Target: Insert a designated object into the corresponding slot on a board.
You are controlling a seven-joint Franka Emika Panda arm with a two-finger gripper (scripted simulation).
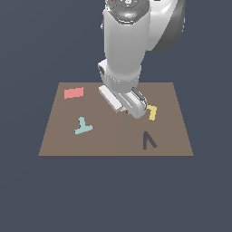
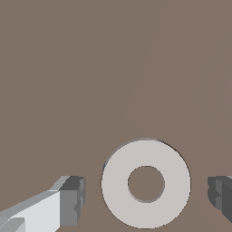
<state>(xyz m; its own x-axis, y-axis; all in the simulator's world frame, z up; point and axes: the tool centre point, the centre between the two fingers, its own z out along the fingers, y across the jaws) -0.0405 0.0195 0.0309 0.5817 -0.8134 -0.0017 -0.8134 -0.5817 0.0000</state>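
Centring the wide-open gripper matters: the ring lies flat between the fingers, untouched by either.

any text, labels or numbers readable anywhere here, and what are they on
None: no writing shows in either view.
The pink block, teal T piece, yellow L piece, dark V piece and white ring are plain.
The board and gripper carry no labels.
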